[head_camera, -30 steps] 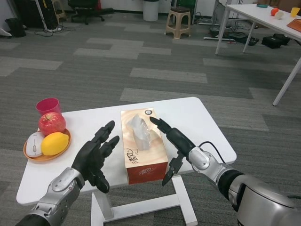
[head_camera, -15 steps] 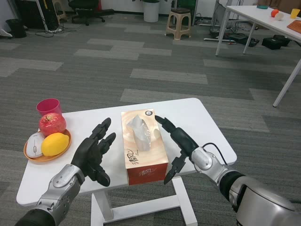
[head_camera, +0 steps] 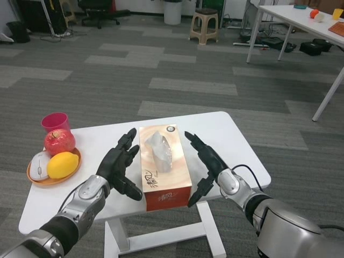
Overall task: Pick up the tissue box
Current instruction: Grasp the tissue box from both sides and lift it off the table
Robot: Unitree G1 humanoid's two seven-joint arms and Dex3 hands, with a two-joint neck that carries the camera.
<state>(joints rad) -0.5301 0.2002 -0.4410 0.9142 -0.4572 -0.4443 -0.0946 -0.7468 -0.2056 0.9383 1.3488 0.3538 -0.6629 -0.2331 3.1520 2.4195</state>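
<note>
An orange tissue box [head_camera: 162, 165] with a white tissue poking from its top lies lengthwise in the middle of the small white table [head_camera: 231, 140]. My left hand [head_camera: 121, 166] is open, fingers spread, right against the box's left side. On the other side my right hand [head_camera: 205, 164] is open too, its fingers spread close beside the box's right side. I cannot tell whether either hand touches the box. The box rests on the table.
An orange plate [head_camera: 34, 178] at the table's left edge holds a red apple [head_camera: 59, 141], a lemon [head_camera: 63, 164] and a white computer mouse [head_camera: 38, 164]. A pink cup [head_camera: 55, 121] stands behind it. A stool [head_camera: 204, 24] and another white table [head_camera: 301, 21] stand far back.
My left hand has moved right, up to the box's left side. My right hand has shifted slightly away from the box's right side. The box has not moved.
</note>
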